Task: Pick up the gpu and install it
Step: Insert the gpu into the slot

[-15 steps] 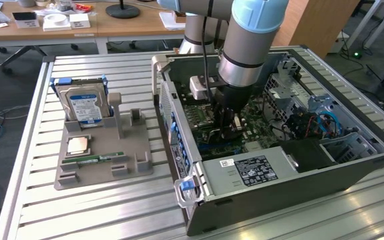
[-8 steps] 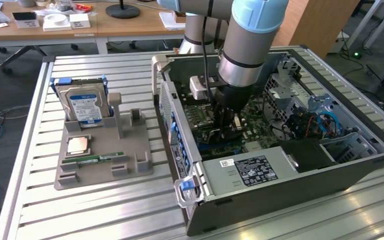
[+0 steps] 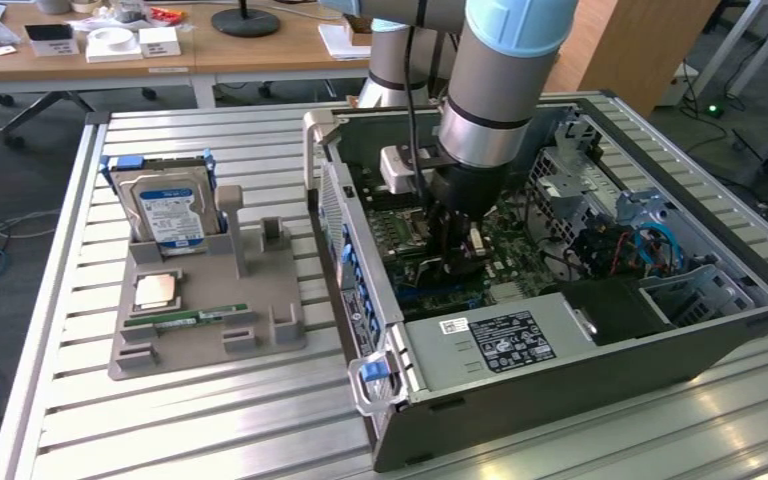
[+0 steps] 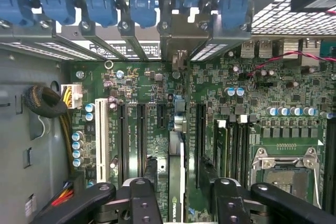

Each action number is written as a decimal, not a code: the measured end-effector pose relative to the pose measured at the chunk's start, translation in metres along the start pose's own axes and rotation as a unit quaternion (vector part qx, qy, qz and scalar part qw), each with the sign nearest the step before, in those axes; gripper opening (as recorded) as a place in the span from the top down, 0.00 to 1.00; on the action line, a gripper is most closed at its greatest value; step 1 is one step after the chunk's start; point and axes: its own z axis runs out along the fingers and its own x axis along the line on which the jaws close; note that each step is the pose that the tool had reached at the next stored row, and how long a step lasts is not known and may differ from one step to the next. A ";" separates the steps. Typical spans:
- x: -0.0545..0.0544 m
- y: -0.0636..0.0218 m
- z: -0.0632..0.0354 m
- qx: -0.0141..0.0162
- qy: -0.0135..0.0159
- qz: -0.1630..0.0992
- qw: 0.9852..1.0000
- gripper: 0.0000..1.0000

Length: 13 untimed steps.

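The gpu (image 4: 176,156) shows edge-on in the wrist view as a thin dark card. It stands upright in a motherboard (image 4: 147,85) slot, and its metal end bracket (image 4: 178,43) meets the case's rear wall. My gripper (image 4: 178,187) straddles the card. It is open, and its black fingers (image 4: 140,195) stand a small gap away from the card on either side. In the exterior view the gripper (image 3: 462,262) reaches down inside the open computer case (image 3: 584,380), close over the motherboard.
On the exterior view's left, a grey holder (image 3: 277,335) carries a silver hard drive (image 3: 171,210), a processor chip (image 3: 157,290) and a green memory stick (image 3: 204,315). Inside the case, the power supply (image 3: 518,340), drive cage (image 3: 584,190), processor socket (image 4: 281,169) and cable bundle (image 4: 44,100) crowd the gripper.
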 end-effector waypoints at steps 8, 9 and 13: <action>0.000 -0.0001 -0.0158 0.001 0.000 0.000 1.000 0.55; 0.000 -0.0001 -0.0185 0.001 0.000 0.000 1.000 0.55; -0.001 -0.0001 -0.0294 0.001 0.000 0.000 1.000 0.55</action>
